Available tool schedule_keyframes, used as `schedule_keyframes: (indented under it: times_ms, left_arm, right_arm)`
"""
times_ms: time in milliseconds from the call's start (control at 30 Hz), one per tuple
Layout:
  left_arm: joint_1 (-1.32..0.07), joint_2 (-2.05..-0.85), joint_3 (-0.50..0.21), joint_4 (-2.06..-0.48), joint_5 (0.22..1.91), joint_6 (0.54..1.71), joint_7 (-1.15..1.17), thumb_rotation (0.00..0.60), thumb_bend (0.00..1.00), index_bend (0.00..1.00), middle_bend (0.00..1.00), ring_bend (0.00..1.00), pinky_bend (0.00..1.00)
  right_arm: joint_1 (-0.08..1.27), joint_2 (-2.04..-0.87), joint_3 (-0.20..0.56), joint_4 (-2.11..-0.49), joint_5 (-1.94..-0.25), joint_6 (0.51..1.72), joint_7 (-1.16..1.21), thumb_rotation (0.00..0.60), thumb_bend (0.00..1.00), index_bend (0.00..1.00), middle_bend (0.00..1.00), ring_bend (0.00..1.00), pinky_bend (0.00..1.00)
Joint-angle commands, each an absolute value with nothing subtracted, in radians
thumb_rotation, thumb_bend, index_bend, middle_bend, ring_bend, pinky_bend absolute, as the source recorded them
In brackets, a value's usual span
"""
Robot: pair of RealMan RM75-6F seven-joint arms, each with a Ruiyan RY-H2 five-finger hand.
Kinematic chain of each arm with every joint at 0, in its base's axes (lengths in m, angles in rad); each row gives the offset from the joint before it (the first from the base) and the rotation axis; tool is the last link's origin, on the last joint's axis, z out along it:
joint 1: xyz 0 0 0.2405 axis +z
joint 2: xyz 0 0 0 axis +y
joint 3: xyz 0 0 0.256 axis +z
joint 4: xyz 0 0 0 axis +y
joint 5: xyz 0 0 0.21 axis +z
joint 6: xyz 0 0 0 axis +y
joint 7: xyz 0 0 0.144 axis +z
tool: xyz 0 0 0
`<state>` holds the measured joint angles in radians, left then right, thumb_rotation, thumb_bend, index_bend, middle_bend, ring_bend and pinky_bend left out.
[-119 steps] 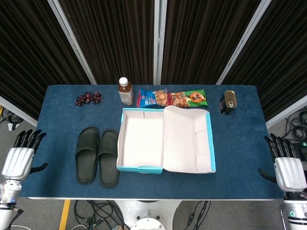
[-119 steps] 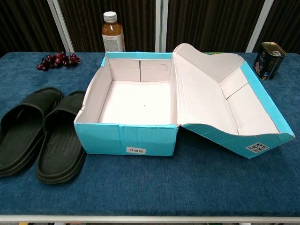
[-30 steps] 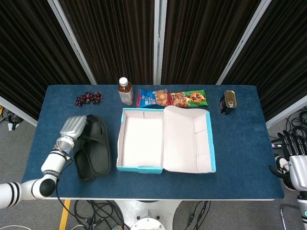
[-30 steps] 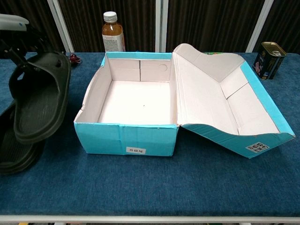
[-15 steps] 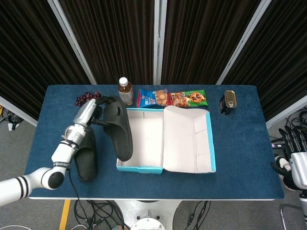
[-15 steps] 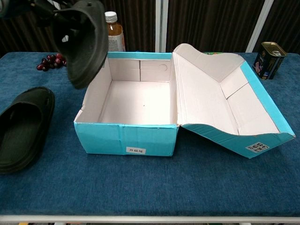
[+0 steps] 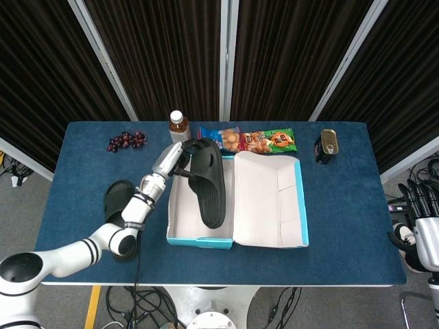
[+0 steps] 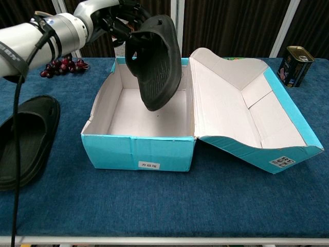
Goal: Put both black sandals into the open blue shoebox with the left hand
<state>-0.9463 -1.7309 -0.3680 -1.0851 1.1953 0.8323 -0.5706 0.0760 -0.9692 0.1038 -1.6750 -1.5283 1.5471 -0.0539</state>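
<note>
My left hand (image 7: pixel 170 159) (image 8: pixel 110 18) grips one black sandal (image 7: pixel 208 179) (image 8: pixel 155 59) by its strap end and holds it tilted in the air over the open blue shoebox (image 7: pixel 180 238) (image 8: pixel 138 151). Its footbed faces the chest camera and its heel points down into the box. The other black sandal (image 7: pixel 115 202) (image 8: pixel 23 139) lies flat on the blue table, left of the box. My right hand (image 7: pixel 425 236) hangs open beyond the table's right edge, holding nothing.
Behind the box stand a tea bottle (image 7: pixel 178 125), snack packets (image 7: pixel 247 140) and a bunch of grapes (image 7: pixel 127 140) (image 8: pixel 62 67). A tin can (image 7: pixel 327 146) (image 8: pixel 294 66) sits at the far right. The box lid (image 7: pixel 274 205) (image 8: pixel 247 123) lies open to the right.
My left hand has carried the sandal rightward from beside the box's left wall to above its inside. The second sandal stays on the table. The right hand has risen a little.
</note>
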Motion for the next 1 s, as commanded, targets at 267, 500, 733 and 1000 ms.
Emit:
schedule_keyframes:
  times_ms: [267,500,733,1000]
  left_arm:
    - [-0.972,-1.911,-0.296,-0.821,1.328,0.926,-0.682,0.6,0.0,0.52,0.53,0.79,0.8]
    - [-0.967,-1.959,-0.275,-0.773,1.343,0.904,-0.784,0.6,0.0,0.52,0.53,0.79,0.8]
    - [-0.976,-1.97,-0.288,-0.779,1.317,0.835,-0.838,0.6,0.0,0.52,0.53,0.79,0.78]
    - [-0.986,-1.988,-0.302,-0.768,1.286,0.764,-0.846,0.6,0.0,0.52,0.53,0.79,0.76]
  right_arm:
    - [0.075,-0.968,0.103,-1.697,-1.521,1.544,-0.078,0.6,0.02,0.0,0.05,0.0,0.03]
    - [0.076,-0.968,0.103,-1.71,-1.518,1.539,-0.09,0.6,0.02,0.0,0.05,0.0,0.03]
    - [0.075,-0.965,0.104,-1.718,-1.514,1.539,-0.095,0.6,0.02,0.0,0.05,0.0,0.03]
    - [0.074,-0.963,0.103,-1.718,-1.513,1.539,-0.094,0.6,0.02,0.0,0.05,0.0,0.03]
